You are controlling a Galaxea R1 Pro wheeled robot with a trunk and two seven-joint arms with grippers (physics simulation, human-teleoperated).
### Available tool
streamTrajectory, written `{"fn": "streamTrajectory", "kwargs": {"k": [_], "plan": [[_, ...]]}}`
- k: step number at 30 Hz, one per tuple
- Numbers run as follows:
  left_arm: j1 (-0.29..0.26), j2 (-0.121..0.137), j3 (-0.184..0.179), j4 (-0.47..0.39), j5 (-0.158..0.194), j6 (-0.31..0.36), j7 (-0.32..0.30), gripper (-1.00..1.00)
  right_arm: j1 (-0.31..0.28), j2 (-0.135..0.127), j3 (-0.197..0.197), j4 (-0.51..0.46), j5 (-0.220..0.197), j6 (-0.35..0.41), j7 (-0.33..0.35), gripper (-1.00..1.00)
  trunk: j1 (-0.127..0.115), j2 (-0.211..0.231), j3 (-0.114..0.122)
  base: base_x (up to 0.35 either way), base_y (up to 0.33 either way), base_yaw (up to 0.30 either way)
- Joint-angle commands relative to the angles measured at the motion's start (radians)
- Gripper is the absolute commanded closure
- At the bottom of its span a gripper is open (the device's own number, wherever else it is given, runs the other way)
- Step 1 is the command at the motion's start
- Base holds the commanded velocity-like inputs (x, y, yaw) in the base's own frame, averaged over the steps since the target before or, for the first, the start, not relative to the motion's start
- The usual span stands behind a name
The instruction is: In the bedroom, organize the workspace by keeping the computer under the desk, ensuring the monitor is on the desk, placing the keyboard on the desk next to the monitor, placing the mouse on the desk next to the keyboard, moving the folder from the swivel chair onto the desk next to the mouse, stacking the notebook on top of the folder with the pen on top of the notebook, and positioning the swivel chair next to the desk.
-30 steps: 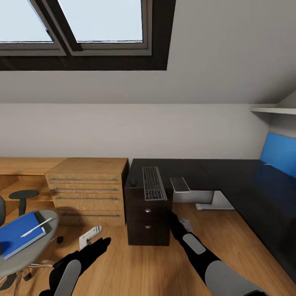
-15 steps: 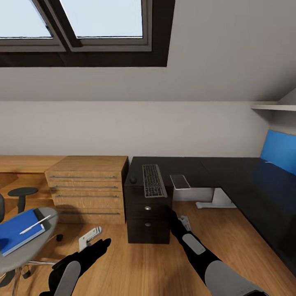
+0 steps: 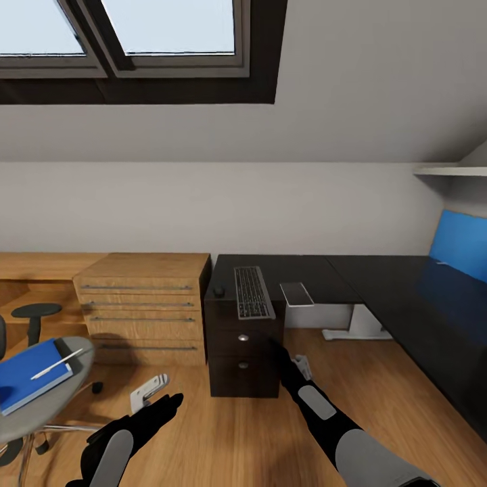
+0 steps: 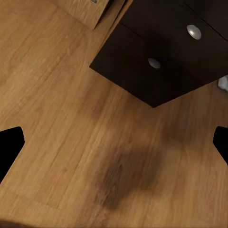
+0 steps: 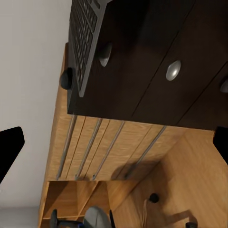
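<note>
A grey keyboard [image 3: 253, 292] lies on the black L-shaped desk [image 3: 379, 277], with a small black mouse [image 3: 218, 292] to its left and a flat grey slab [image 3: 296, 293] to its right. The blue monitor [image 3: 463, 243] stands at the desk's far right. At the left, the swivel chair [image 3: 47, 399] carries a blue folder-like book [image 3: 27, 375] with a white pen [image 3: 57, 364] on it. My left gripper [image 3: 166, 404] and right gripper [image 3: 279, 355] hang open over the floor, both empty. The right wrist view looks at the keyboard [image 5: 85, 38] and mouse [image 5: 66, 78].
A dark drawer unit [image 3: 243, 352] stands under the keyboard end of the desk, seen also as the drawer unit [image 4: 166, 57]. A wooden chest of drawers [image 3: 145, 311] is beside it. A black armrest of the swivel chair and a small white piece [image 3: 147, 391] of my left gripper are at the left.
The whole view has shifted a little: the desk sits slightly higher and the chair farther left, so the camera moved. Both arms hold the same pose.
</note>
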Motion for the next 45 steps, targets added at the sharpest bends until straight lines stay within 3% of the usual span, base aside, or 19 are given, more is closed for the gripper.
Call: {"fn": "streamTrajectory", "kwargs": {"k": [1, 5, 12, 16, 25, 28, 33, 37, 45], "plan": [[-0.001, 0.000, 0.000, -0.001, 0.011, 0.001, 0.010, -1.00, -0.001, -0.001, 0.007, 0.001, -0.007, -0.002, 0.004, -1.00, 0.004, -0.008, -0.004, 0.000, 0.000, 0.000], [-0.001, 0.000, 0.000, -0.001, 0.011, 0.002, 0.010, -1.00, -0.001, 0.001, 0.006, -0.001, 0.004, -0.001, 0.006, -1.00, 0.019, -0.036, -0.017, 0.000, 0.000, 0.000], [-0.001, 0.000, 0.000, 0.001, 0.012, 0.002, 0.009, -1.00, -0.001, 0.012, 0.003, -0.003, 0.001, 0.002, 0.011, -1.00, 0.019, -0.036, -0.017, 0.000, 0.000, 0.000], [-0.001, 0.001, 0.000, 0.007, 0.012, 0.002, 0.006, -1.00, -0.001, 0.022, 0.002, -0.002, -0.001, 0.002, 0.074, -1.00, 0.019, -0.036, -0.017, 0.000, 0.000, 0.000], [-0.001, 0.002, 0.000, 0.010, 0.012, 0.002, 0.004, -1.00, -0.001, 0.025, -0.001, -0.001, -0.010, 0.002, 0.090, -1.00, 0.019, -0.036, -0.017, 0.086, 0.000, 0.000], [-0.001, 0.003, 0.000, 0.012, 0.011, 0.002, 0.004, -1.00, -0.001, 0.025, -0.002, 0.001, -0.039, 0.002, 0.090, -1.00, 0.019, -0.036, -0.017, 0.254, 0.000, 0.000], [-0.001, 0.003, 0.000, 0.014, 0.011, 0.002, 0.003, -1.00, -0.001, 0.024, -0.003, 0.005, -0.144, 0.004, 0.089, -1.00, 0.019, -0.036, -0.017, 0.293, 0.000, 0.000], [-0.001, 0.003, 0.000, 0.014, 0.011, 0.002, 0.003, -1.00, -0.001, 0.023, -0.003, 0.007, -0.195, 0.005, 0.087, -1.00, 0.019, -0.036, -0.017, 0.279, 0.000, 0.000], [-0.001, 0.003, 0.000, 0.014, 0.011, 0.002, 0.002, -1.00, -0.001, 0.023, -0.003, 0.008, -0.219, 0.007, 0.083, -1.00, 0.019, -0.036, -0.017, 0.253, 0.000, 0.000]]}}
